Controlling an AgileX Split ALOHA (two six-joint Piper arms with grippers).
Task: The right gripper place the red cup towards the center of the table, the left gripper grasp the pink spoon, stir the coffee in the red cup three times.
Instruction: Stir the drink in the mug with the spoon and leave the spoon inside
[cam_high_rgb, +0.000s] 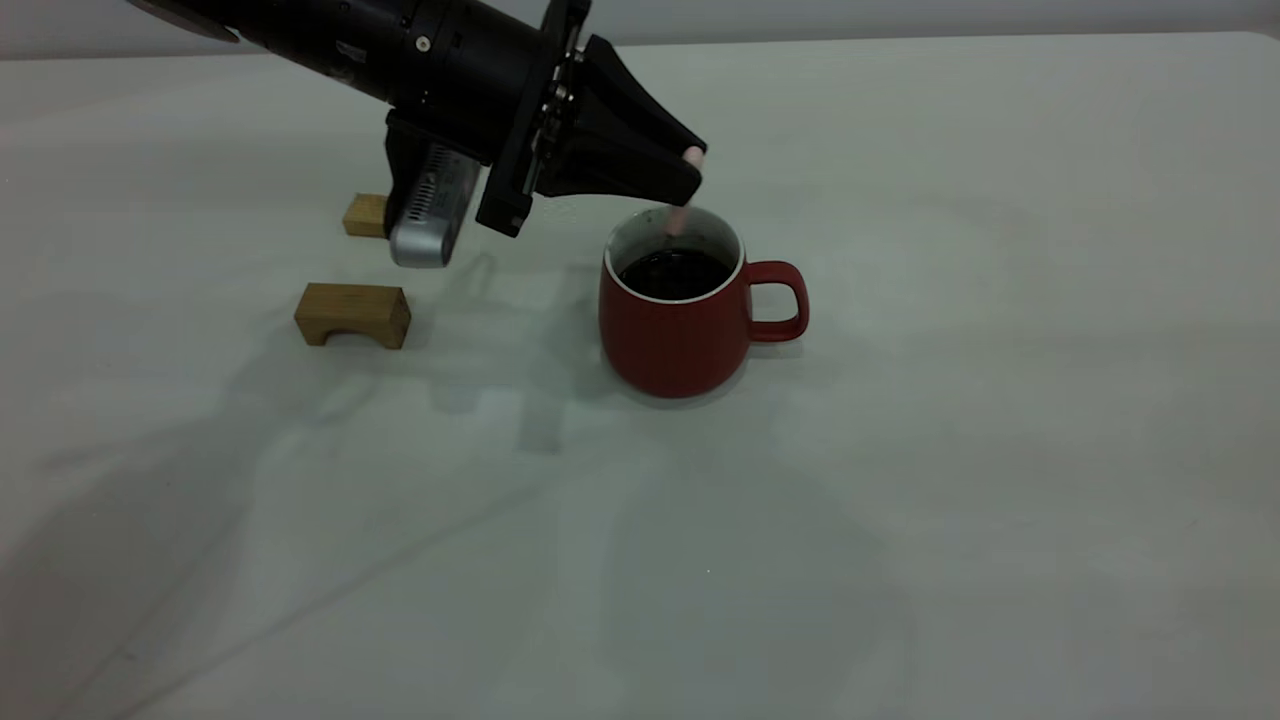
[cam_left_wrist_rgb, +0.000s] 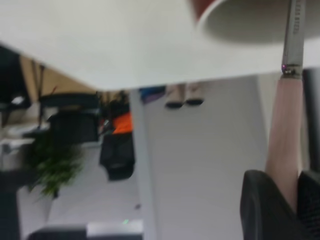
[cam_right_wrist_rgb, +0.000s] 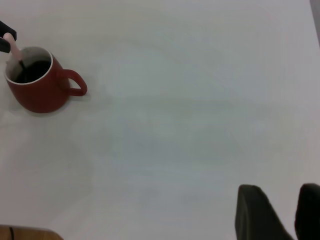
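Stirring is in hand — the left gripper (cam_high_rgb: 690, 170), clamped on the pink spoon (cam_high_rgb: 680, 215), hangs above the red cup (cam_high_rgb: 685, 330); next, open and let go of the spoon — the right gripper (cam_right_wrist_rgb: 275, 212) waits well away, fingers parted, empty.

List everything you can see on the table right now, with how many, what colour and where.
red cup: one, dark red with white inside, near the table's middle, handle toward the right arm's side.
coffee: dark brown-black, inside the cup.
pink spoon: one, pale pink handle with a grey metal neck, dipping into the cup at its far rim.
wooden blocks: two, tan; an arch-shaped one on the left arm's side of the cup, a smaller one behind it.
table: one, off-white.
left tool: black, above the cup's far rim, shut on the spoon's handle.
right tool: black, open, well away from the cup, holding nothing.
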